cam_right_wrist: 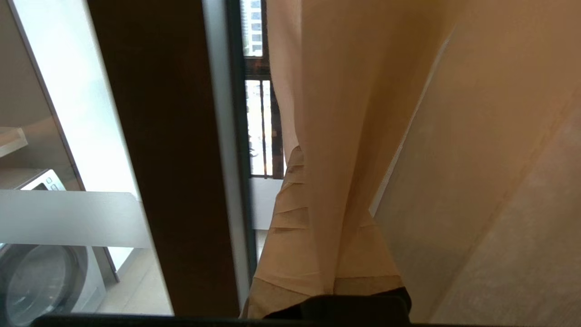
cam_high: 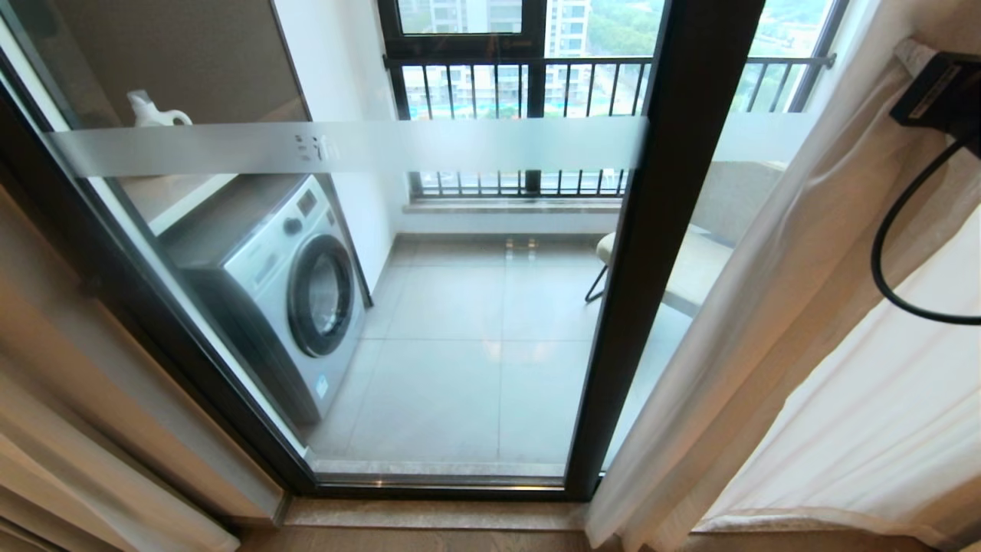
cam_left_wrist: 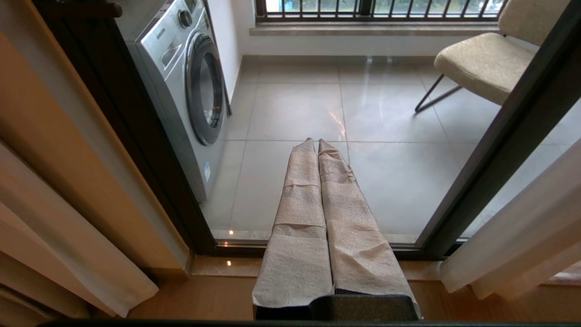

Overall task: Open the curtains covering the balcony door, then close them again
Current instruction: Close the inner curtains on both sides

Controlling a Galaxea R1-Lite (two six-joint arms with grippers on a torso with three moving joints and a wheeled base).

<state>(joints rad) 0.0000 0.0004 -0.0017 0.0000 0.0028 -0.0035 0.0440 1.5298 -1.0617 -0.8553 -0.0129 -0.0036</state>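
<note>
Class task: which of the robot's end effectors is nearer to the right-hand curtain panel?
Right. The right end effector is up against the right curtain panel, its fabric draped across it. The left end effector points at the door glass, apart from that panel.

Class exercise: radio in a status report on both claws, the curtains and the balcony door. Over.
Left claw shut, empty, parked facing the glass. Right claw shut on right curtain. Curtains drawn apart, balcony door uncovered. Nothing in the way.

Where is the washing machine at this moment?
In the head view the washing machine stands on the left, behind the balcony door glass, against the balcony's left wall.
</note>
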